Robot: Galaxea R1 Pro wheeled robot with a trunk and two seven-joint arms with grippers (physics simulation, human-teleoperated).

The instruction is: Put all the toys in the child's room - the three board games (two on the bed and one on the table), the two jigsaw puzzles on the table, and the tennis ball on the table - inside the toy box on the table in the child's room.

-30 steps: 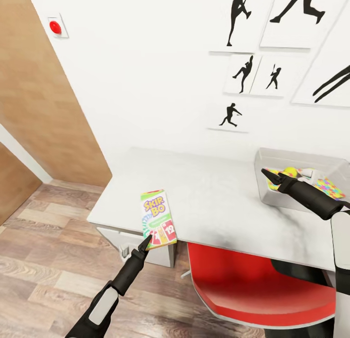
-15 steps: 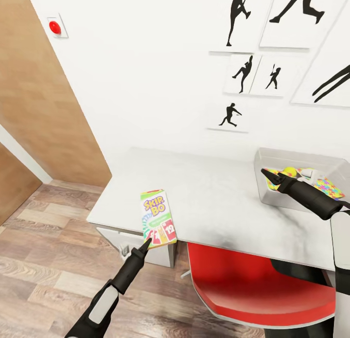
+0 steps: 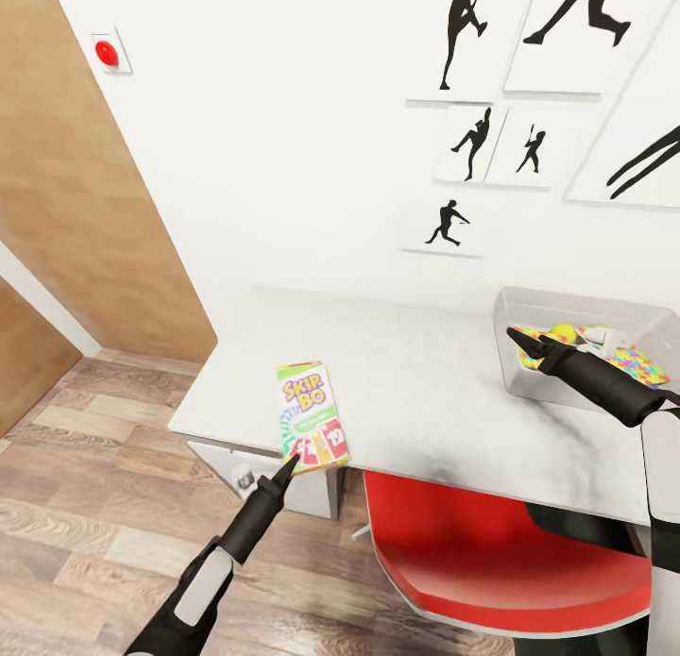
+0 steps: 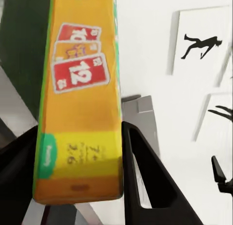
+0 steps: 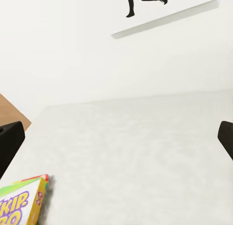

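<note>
A Skip-Bo board game box (image 3: 311, 415) hangs just above the near left edge of the white table (image 3: 425, 382), and my left gripper (image 3: 286, 467) is shut on its lower end. In the left wrist view the box's orange side (image 4: 80, 98) sits between the two black fingers (image 4: 145, 181). At the table's right stands the grey toy box (image 3: 529, 307), holding the yellow-green tennis ball (image 3: 564, 333) and a colourful jigsaw puzzle (image 3: 640, 363). My right gripper (image 3: 518, 336) hovers open at the toy box's left side, holding nothing. The right wrist view looks over the tabletop to the Skip-Bo box (image 5: 22, 203).
A red chair (image 3: 491, 562) is tucked under the table in front of me. A white drawer unit (image 3: 227, 467) stands under the table's left end. A wooden door (image 3: 85, 193) is on the left, and black silhouette pictures (image 3: 472, 142) hang on the wall.
My left gripper has carried the Skip-Bo box slightly right and up over the table edge. The right arm has stayed put.
</note>
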